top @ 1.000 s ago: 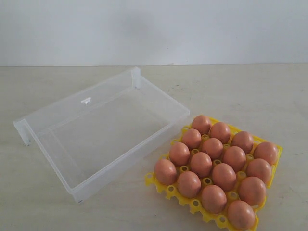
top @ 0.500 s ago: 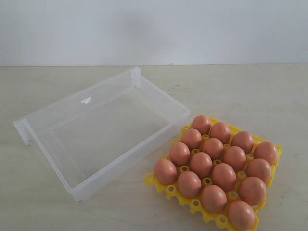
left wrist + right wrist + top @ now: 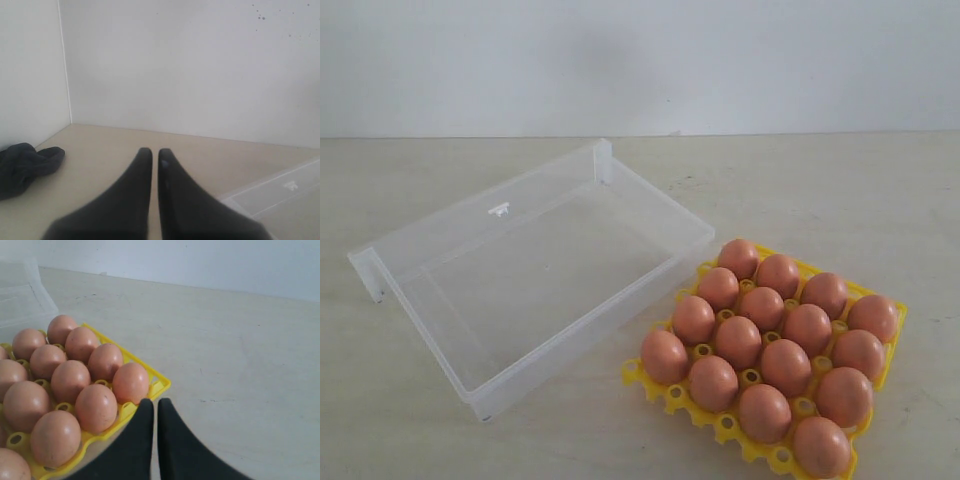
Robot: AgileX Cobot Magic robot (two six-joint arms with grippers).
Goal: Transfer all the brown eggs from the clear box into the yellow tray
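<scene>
Jaws: left pair closed almost tip to tip, gripping nothing, over bare counter (image 3: 100, 145). Right pair shut, empty, hanging just beside a corner of the yellow tray (image 3: 156, 388). Brown eggs (image 3: 761, 308) all sit in tray cups at near right. Clear box (image 3: 660, 200) at left looks empty, so the task reads as done. Risk: a low swing of the right arm could clip the tray rim, jolt the lattice, and tip the edge eggs out to roll and crack.

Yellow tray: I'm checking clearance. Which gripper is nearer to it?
Right. The right gripper hangs just off a corner of the yellow tray; the left gripper is beside the clear box, tray unseen.
</scene>
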